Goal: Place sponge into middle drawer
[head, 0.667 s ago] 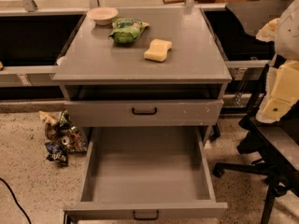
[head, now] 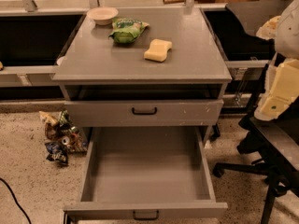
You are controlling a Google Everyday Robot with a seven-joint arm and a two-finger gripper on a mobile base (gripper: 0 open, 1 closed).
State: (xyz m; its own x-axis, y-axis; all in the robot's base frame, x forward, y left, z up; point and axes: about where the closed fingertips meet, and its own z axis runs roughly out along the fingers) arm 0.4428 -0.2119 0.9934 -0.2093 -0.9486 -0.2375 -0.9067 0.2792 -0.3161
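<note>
The pale yellow sponge (head: pixel 158 50) lies flat on the grey cabinet top (head: pixel 93 62), right of centre. The middle drawer (head: pixel 145 210) is pulled fully open below; its grey inside holds nothing and its black handle faces the front. The top drawer (head: pixel 144 111) above it is shut. My gripper (head: pixel 279 88) shows as cream and white parts at the right edge, level with the cabinet's side. It is well right of the sponge and touches nothing of the task.
A green crinkled snack bag (head: pixel 126 30) and a small pale bowl (head: pixel 102 15) sit at the back of the cabinet top. Crumpled wrappers (head: pixel 58 134) lie on the floor to the left. A black chair base (head: pixel 261 164) stands at the right.
</note>
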